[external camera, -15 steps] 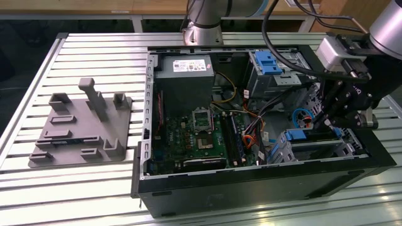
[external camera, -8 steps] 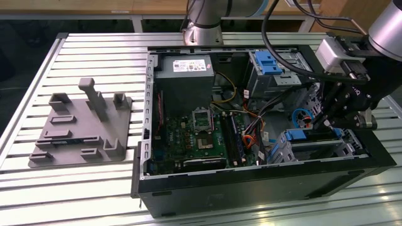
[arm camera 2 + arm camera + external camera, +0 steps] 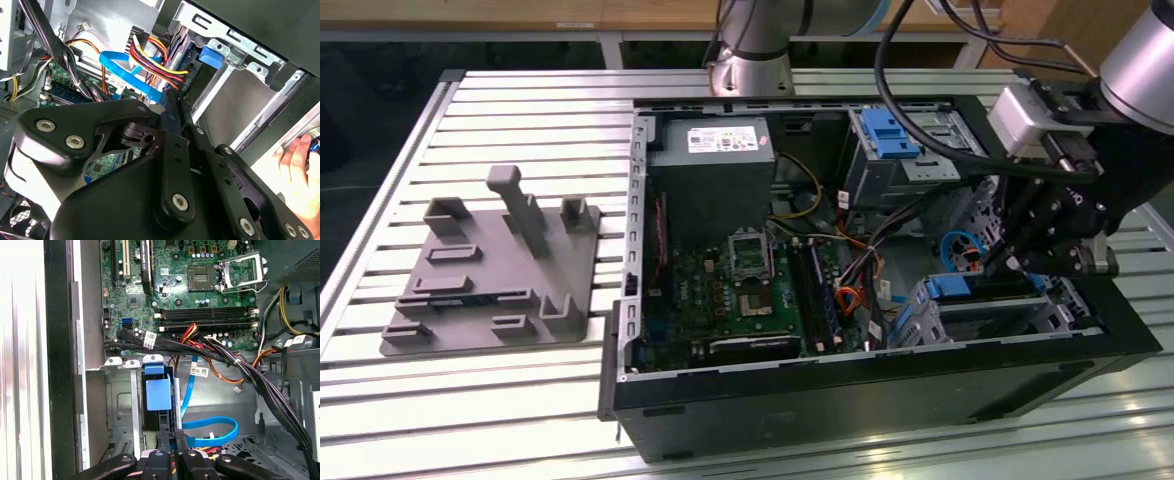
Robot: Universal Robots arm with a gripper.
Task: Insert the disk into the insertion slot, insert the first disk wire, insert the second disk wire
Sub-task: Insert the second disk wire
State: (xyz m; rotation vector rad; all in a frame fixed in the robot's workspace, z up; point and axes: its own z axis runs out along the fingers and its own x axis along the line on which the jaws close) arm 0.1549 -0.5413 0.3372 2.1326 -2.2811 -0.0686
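**Disk in the slot, fingers on a cable plug**

Disk [image 3: 157,395] stands edge-up inside the slot [image 3: 117,405], its blue carrier showing just under the slot's rim. In the exterior view the same blue frame [image 3: 947,290] shows in the slot [image 3: 914,325]. I judge it to be most of the way in, though I cannot see whether it has seated at the bottom.

My fingers [image 3: 172,437] are drawn nearly together and pinch a cable's plug at the disk's connector end. Gripping that plug keeps it in line with the disk's connector, so it can slide in without catching. In the second wrist view my fingers [image 3: 172,100] point straight into the slot opening, which fits a push along the slot's length rather than across it.

A blue cable [image 3: 210,427] loops just beside the slot, loose at its open side, and a red-and-yellow wire bundle [image 3: 150,55] hangs near the slot mouth. Both lie where they could reach the disk's connectors, but I cannot tell whether either is plugged in.

A person's hand [image 3: 300,170] rests outside the case wall beyond the slot, perhaps steadying the case. The board [image 3: 200,280] lies past the slot, across the cable run. The case sits on a slatted counter [image 3: 520,100].
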